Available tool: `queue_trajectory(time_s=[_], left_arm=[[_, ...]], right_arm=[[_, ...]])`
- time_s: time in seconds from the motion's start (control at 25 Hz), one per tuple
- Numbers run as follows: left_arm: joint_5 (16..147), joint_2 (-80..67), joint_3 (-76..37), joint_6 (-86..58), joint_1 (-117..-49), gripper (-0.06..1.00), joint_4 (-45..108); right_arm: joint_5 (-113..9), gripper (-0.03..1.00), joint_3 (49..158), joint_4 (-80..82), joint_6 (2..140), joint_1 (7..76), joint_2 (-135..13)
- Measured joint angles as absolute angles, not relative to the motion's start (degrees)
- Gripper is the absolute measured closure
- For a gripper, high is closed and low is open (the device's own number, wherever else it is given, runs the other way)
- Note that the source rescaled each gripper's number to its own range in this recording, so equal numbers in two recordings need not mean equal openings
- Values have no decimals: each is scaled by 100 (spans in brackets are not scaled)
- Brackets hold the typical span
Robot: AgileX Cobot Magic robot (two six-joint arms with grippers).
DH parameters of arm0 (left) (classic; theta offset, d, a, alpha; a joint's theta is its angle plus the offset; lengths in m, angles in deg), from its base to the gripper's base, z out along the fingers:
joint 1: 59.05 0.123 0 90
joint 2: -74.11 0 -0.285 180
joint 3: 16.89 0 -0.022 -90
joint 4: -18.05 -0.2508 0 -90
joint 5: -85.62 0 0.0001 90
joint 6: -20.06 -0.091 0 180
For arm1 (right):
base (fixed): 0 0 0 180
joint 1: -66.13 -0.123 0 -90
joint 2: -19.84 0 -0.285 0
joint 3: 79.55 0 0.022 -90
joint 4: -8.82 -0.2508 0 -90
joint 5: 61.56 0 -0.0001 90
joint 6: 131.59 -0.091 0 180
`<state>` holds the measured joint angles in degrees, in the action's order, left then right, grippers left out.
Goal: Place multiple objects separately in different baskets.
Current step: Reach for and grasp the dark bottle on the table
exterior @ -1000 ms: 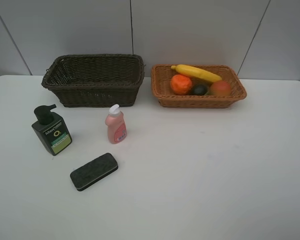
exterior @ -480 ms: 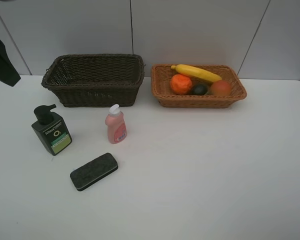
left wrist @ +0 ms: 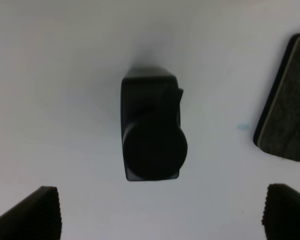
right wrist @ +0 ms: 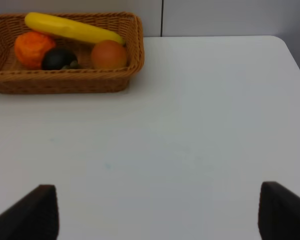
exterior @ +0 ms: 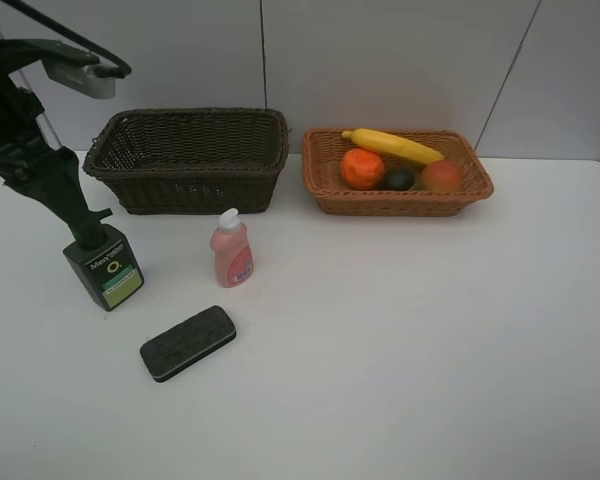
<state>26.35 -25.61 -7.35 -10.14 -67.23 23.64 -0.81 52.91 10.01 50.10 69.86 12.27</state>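
Note:
The dark green pump bottle [exterior: 105,268] stands on the white table at the left, and my left gripper [exterior: 82,218] hangs open right above its pump head. From the left wrist view I look straight down on the bottle [left wrist: 151,132], which lies between the spread fingertips [left wrist: 34,214]. The small pink bottle [exterior: 232,250] and black eraser [exterior: 188,342] stand nearby on the table. The dark brown basket [exterior: 190,180] holds nothing that I can see. The light basket [exterior: 395,200] holds the banana [exterior: 392,146], orange [exterior: 362,168], mangosteen [exterior: 399,179] and red-orange fruit [exterior: 441,176]. My right gripper [right wrist: 157,215] is open over bare table.
The eraser [left wrist: 285,120] lies close beside the pump bottle. A grey panelled wall rises just behind both baskets. The table's right edge [right wrist: 292,60] shows in the right wrist view, with the light basket [right wrist: 65,82] ahead of that gripper.
My left arm has come into view from the upper left and moved down over the pump bottle. Nothing on the table has moved.

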Motion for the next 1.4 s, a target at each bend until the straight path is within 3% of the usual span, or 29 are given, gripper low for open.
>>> queue_trajectory(time_s=[1.4], left_arm=[[3084,-4338,-747,-1411,-6891,-6,2078]], right_arm=[[-81,-3,5291,1001,5010,6986,1227]])
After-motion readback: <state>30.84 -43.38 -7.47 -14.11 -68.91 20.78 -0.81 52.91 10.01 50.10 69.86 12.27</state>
